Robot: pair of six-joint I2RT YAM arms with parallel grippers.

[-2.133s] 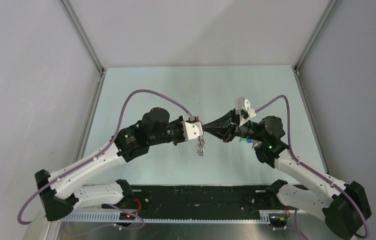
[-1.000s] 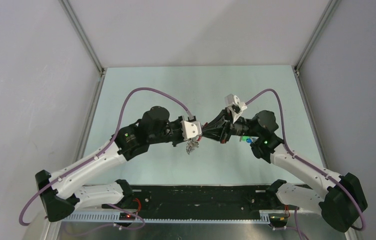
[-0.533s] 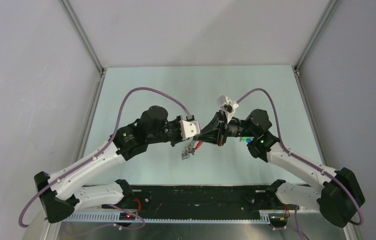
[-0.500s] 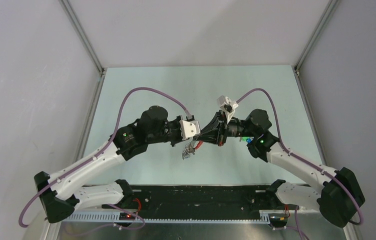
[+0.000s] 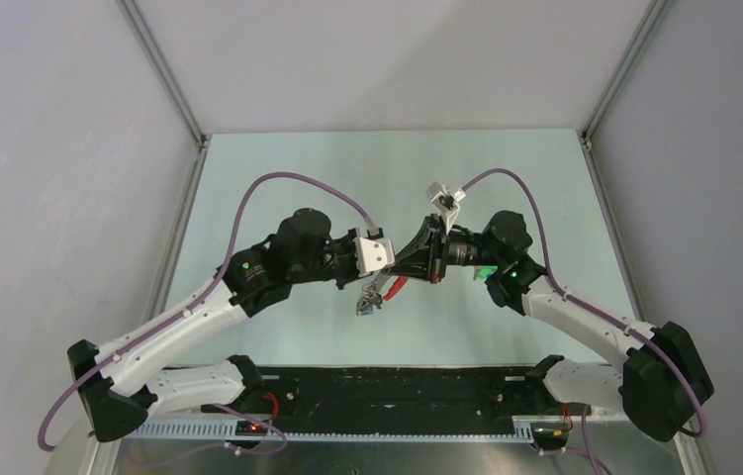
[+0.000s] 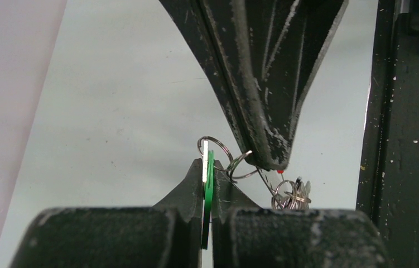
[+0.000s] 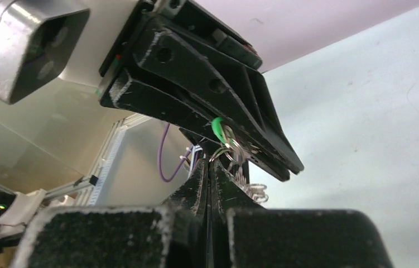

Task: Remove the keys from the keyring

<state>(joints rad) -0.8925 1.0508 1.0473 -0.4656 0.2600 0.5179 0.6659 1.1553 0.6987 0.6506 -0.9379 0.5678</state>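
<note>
- Green plastic marks the head of the green-headed silver key, clamped edge-on between the black fingers of the left gripper, whose jaws pinch it tightly from both sides.
- Thin silver wire rings loop out of the top of that key head and run across to the tip of the right gripper, which points in from the opposite side.
- The right gripper's jaws are pressed together with no gap showing; whether a ring is caught between them cannot be told.
- The two gripper tips meet almost nose to nose, raised above the middle of the pale green table.
- The red-headed key hangs just under that meeting point, seen from above as a short red stroke beside the right gripper's tip.
- A cluster of small silver keys and rings dangles lower, below the right gripper's tip in the left wrist view; the individual keys in it are too small to tell apart.
</note>
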